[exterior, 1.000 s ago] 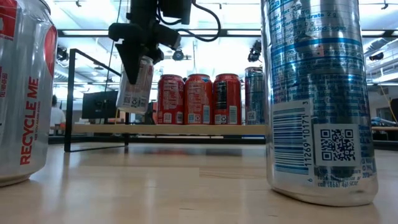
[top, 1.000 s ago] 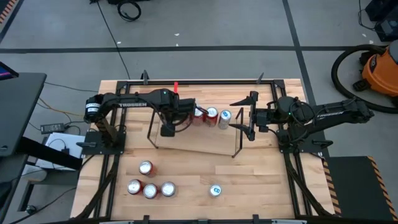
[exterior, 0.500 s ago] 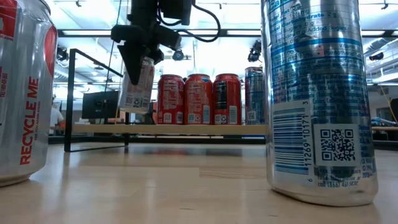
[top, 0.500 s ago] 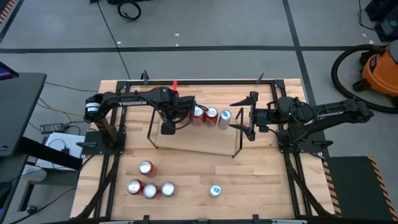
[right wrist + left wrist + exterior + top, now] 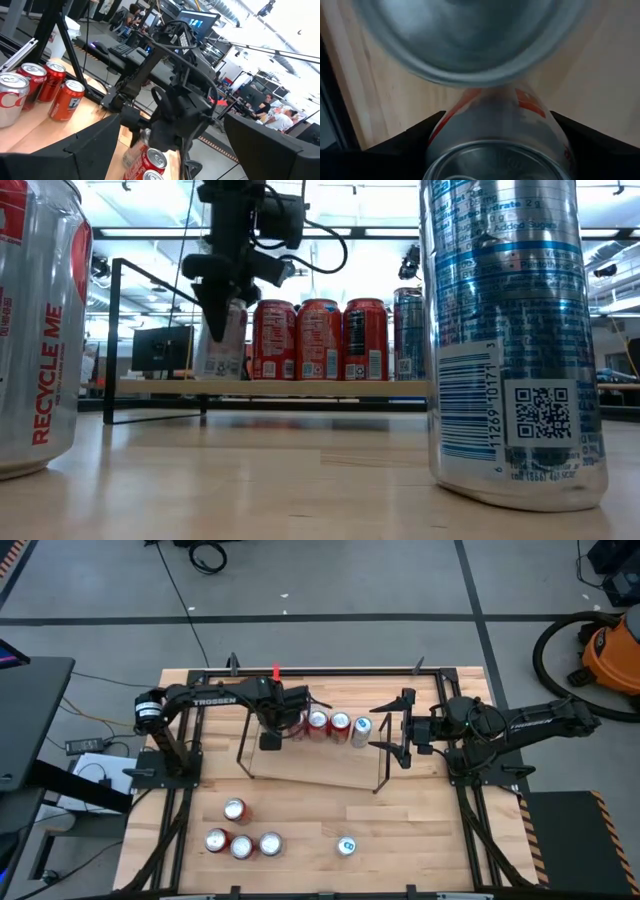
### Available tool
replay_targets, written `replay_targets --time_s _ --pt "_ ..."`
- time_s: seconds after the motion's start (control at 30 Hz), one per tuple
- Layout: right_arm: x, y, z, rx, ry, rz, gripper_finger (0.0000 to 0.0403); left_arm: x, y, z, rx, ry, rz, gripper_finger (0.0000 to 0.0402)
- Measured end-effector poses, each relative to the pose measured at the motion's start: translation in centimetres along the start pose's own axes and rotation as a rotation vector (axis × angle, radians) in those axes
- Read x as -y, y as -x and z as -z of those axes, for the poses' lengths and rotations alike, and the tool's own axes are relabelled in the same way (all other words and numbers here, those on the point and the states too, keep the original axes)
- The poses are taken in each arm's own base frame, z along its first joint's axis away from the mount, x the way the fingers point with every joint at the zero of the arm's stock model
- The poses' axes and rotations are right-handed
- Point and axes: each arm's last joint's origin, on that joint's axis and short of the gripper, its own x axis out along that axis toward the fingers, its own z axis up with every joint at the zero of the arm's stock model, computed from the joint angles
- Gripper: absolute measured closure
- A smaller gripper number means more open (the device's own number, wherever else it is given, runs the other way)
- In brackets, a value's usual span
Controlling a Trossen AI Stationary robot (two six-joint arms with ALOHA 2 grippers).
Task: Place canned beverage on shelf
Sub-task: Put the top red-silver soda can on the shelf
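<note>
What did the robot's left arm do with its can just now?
The left claw carried the silver can lower and straightened it, so it now reaches the shelf beside the red cans, still gripped. The right claw and the cans on the table stayed put.

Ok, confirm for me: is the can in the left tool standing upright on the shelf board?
Yes: in the low view the can stands upright on the shelf, with the left tool gripping its top.
</note>
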Motion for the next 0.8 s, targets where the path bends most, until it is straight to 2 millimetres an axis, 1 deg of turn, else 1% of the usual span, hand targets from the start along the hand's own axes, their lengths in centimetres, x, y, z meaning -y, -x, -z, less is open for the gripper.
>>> replay_targets --time_s 0.23,0.47,0.6,0.8 --pt "0.0 0.0 0.0 -0.001 0.003 -0.001 0.0034 -1.5 -0.2 0.5 -0.002 0.032 -0.003 0.0077" --pt "0.0 0.0 0.0 0.0 0.003 0.0 0.0034 -1.7 -0.2 0.4 0.013 0.035 -0.003 0.0073" --pt "0.0 0.0 0.0 0.002 0.003 0.001 0.0034 -1.7 -0.2 0.3 0.026 0.054 -0.005 0.0057" --pt "0.0 0.0 0.0 0.002 0.003 0.001 0.0034 -1.7 -0.2 0.3 0.026 0.095 -0.007 0.0019"
